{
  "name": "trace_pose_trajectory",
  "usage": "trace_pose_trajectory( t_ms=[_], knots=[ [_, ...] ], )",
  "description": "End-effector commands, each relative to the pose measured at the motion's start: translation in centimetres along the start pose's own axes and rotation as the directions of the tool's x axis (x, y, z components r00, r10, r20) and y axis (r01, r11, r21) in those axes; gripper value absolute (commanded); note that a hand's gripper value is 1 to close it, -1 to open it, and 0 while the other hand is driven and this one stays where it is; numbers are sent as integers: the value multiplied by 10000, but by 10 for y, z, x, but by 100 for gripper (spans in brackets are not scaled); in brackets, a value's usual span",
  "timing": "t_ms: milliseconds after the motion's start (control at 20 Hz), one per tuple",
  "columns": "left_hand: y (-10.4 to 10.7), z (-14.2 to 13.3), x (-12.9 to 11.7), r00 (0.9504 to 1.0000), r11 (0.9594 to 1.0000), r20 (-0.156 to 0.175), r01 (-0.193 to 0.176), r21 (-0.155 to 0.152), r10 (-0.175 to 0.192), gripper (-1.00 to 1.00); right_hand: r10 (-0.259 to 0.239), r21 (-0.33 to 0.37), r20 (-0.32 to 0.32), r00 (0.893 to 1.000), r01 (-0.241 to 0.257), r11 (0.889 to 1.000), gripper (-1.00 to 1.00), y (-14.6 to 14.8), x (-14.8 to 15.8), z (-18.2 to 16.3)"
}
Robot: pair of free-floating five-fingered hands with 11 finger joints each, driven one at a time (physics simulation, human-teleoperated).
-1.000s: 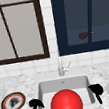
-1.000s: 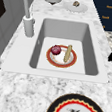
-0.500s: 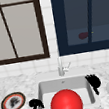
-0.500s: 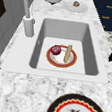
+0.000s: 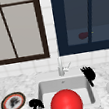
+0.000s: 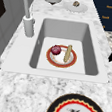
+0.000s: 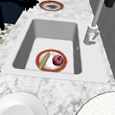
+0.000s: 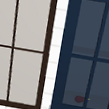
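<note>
Two hands hover: the right hand (image 5: 88,73), fingers spread, above the sink (image 5: 43,89)'s right rim; the left hand (image 5: 35,104), fingers curled empty, by its left rim.

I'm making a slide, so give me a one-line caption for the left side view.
Red-rimmed plate in the sink holding a dark red fruit and a tan stick; faucet at left.

- The plate (image 6: 61,56) is round with an orange-red rim and a pale middle. It lies flat on the floor of the sink (image 6: 90,50), near the middle.
- The red fruit (image 6: 56,50) is a small dark-red ball. It sits on the plate, on the half nearer the tap (image 6: 28,25).
- The stick (image 6: 68,53) is tan and thin. It lies across the plate's other half, just beside the red fruit.
</note>
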Motion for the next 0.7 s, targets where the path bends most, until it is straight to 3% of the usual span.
trace_pose_trajectory(
  t_ms=[0, 650],
  knots=[
    [0, 0, 0, 10000, 10000, 0, 0, 0, 0, 0, -177, -334, -30, 9998, 176, 9993, -100, 0, 2, -32],
    [0, 0, 0, 10000, 10000, -2, 3, 2, -3, 0, -97, -58, 56, 9999, 97, 9999, -100, -13, 16, -142]
  ],
)
